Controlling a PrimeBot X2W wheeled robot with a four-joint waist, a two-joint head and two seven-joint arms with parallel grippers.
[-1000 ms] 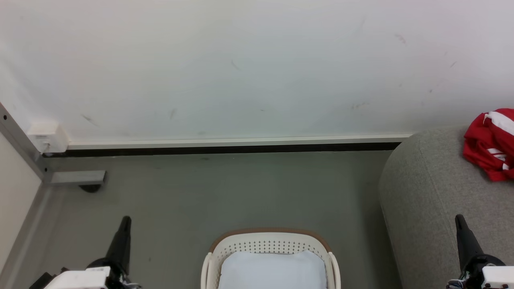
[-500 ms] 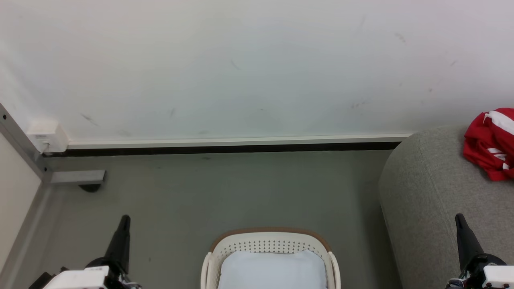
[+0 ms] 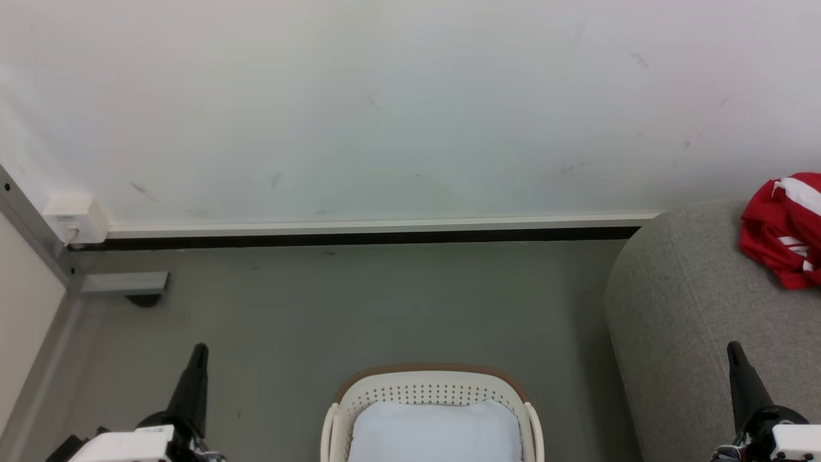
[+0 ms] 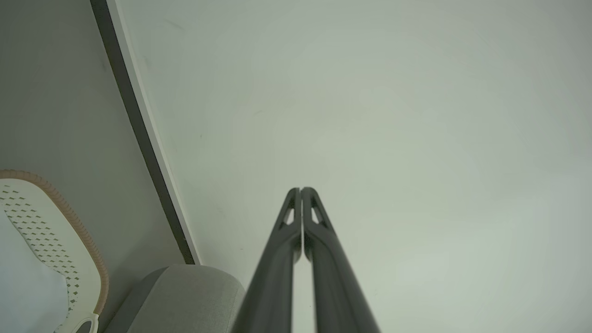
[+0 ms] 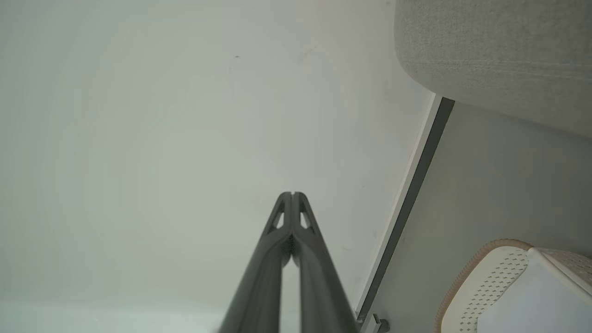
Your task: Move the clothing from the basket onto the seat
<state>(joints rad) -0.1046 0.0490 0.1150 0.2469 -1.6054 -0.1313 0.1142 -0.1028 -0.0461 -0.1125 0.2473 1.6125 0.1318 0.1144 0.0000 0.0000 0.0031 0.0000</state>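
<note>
Head view: a cream-white laundry basket (image 3: 430, 372) with a brown rim stands on the grey floor (image 3: 385, 301) at the bottom centre, its near part cut off by the frame edge. What shows of its inside holds a flat pale bluish-white cloth (image 3: 436, 430), with no red on it. The left hand (image 3: 199, 357) rises at the lower left and the right hand (image 3: 735, 354) at the lower right, each a single dark spike with fingers together, so the basket sits between them, a little closer to the left one. The red clothing (image 3: 779, 231) lies crumpled on the grey sofa (image 3: 686, 321) at the far right edge, ahead of and above the right hand, so the right arm is plainly the nearer one. The bundle is bunched and partly cut off, with no clear long axis. Left wrist view: the left hand (image 4: 301, 190) is closed, fingertips meeting, holding nothing, and points at the white wall (image 4: 370, 115). The basket (image 4: 51, 226) and sofa corner (image 4: 185, 296) sit off to that view's lower left, to the side of the fingers. Right wrist view: the right hand (image 5: 292, 195) is likewise closed and empty, aimed at the wall. The sofa (image 5: 499, 55) is at the upper right and the basket (image 5: 490, 277) at the lower right. Judging from this, any further reach into the basket would mean turning a hand inward and down.
</note>
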